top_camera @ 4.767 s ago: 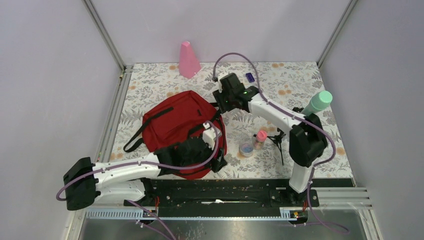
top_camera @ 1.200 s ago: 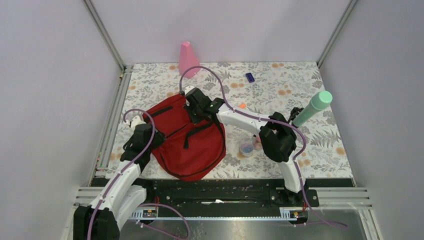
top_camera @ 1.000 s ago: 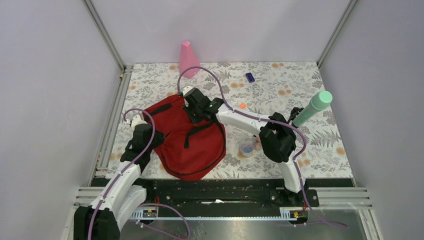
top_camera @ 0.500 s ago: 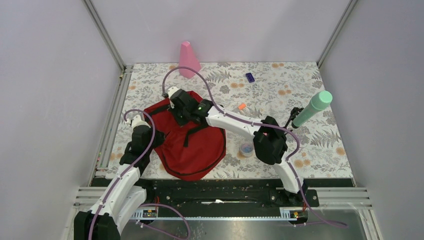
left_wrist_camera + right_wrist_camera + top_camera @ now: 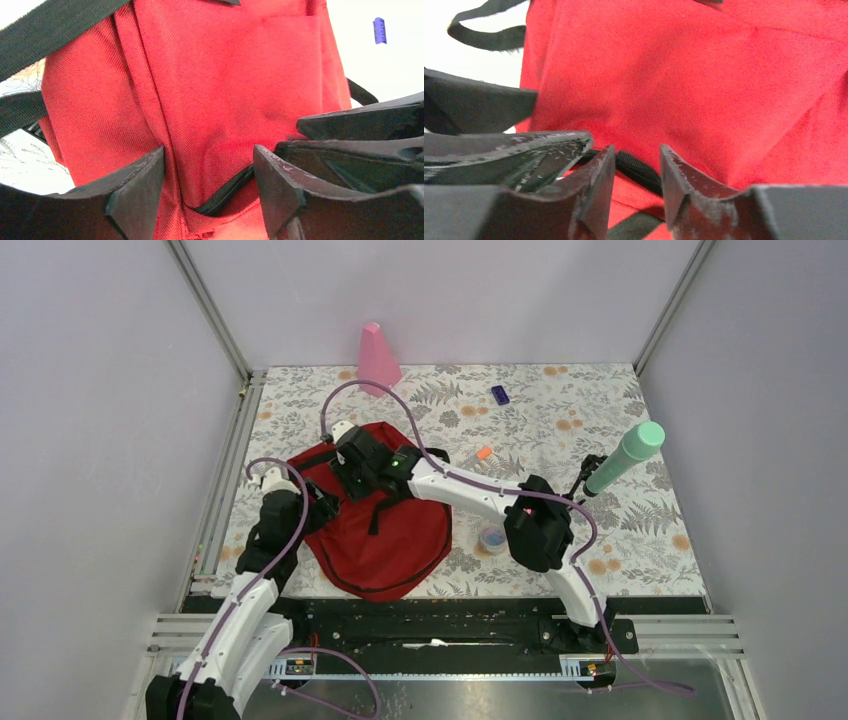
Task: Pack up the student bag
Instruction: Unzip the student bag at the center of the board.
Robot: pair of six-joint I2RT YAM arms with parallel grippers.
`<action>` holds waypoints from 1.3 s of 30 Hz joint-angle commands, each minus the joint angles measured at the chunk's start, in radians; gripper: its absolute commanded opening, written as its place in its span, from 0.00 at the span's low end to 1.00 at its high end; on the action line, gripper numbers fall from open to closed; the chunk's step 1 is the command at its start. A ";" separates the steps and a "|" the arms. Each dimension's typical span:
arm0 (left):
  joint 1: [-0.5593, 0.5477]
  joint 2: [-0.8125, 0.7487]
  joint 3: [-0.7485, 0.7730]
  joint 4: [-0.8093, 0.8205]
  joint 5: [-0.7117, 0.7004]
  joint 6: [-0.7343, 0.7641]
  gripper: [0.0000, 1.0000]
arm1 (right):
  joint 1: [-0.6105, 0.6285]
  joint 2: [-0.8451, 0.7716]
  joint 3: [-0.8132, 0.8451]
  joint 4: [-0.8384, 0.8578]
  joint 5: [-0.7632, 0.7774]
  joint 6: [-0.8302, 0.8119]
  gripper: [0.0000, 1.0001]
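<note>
On the floral table (image 5: 600, 400), left of centre: the student bag (image 5: 395, 530) lies flat and slack, with both arms meeting over its far-left part.
Left gripper (image 5: 207, 170): its jaws stand fairly wide and pinch nothing. Red cloth and a short run of black zipper (image 5: 225, 192) lie just beyond the tips.
Right gripper (image 5: 636, 160): its jaws are parted by a narrow gap and hold nothing. A black strap (image 5: 640, 172) sits just past the tips.
Zipper state: whether it is undone along its length cannot be told.
Step in hand, as judged: getting hold of the bag's mouth so it can be spread for loading.
Doing it well: each gripper should take one layer of cloth on opposite sides of the zipper line, not the strap. Both should close firmly before any lift, then draw apart gently and upward.
Risk: the two sets of fingers sit just beside each other and could knock together. Thin fabric may also slip out.
Waiting nearby: a green bottle (image 5: 625, 455) and a small round tub (image 5: 492, 537) sit well apart, to the right.
</note>
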 commanded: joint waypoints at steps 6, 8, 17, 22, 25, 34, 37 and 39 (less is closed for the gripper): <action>-0.007 -0.097 0.083 0.042 0.021 0.050 0.75 | 0.008 -0.262 -0.134 0.042 0.193 -0.093 0.71; -0.008 -0.072 0.091 0.071 0.068 0.052 0.75 | -0.010 -0.286 -0.166 0.042 0.202 -0.088 0.76; -0.054 -0.066 0.140 0.084 0.033 0.093 0.81 | -0.116 -0.324 -0.328 0.126 0.102 -0.005 0.88; -0.104 -0.066 0.155 0.031 -0.046 0.114 0.82 | -0.134 -0.277 -0.299 0.137 0.095 0.020 0.88; -0.145 -0.070 0.167 -0.034 -0.164 0.101 0.83 | -0.135 -0.240 -0.258 0.137 0.099 0.037 0.88; -0.159 -0.113 0.150 -0.087 -0.225 0.075 0.86 | -0.135 -0.146 -0.202 0.099 0.052 0.049 0.82; -0.158 -0.113 0.158 -0.104 -0.244 0.080 0.86 | -0.133 -0.190 -0.269 0.100 0.059 0.048 0.78; -0.159 -0.112 0.161 -0.101 -0.248 0.087 0.86 | -0.129 -0.226 -0.321 0.106 0.059 0.050 0.75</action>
